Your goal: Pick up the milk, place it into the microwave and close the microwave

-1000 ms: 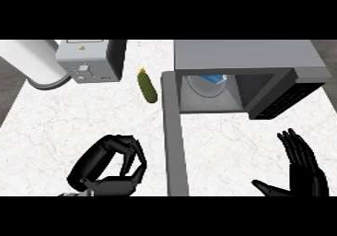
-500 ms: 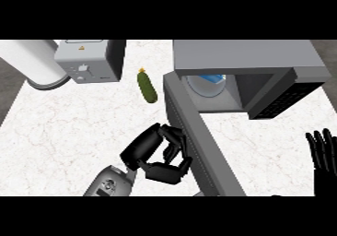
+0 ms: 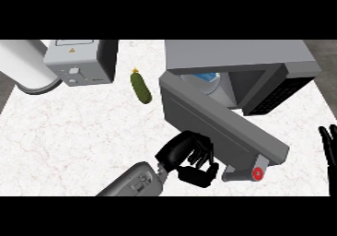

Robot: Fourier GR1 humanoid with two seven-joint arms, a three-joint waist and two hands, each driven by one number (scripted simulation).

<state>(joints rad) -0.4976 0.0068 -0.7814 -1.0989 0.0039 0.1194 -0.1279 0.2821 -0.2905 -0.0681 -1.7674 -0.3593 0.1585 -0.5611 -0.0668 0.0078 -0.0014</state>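
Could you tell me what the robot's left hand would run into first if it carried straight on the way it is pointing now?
Most likely the microwave door. The left hand sits right at the door's outer face, fingers curled and pointing up and right toward it. Whether they already touch cannot be told from this steep view.

We see even, bright light on the white desk (image 3: 69, 129); shadows are faint; no glare; the microwave (image 3: 239, 60) cavity sits darker; nothing looks blurred.
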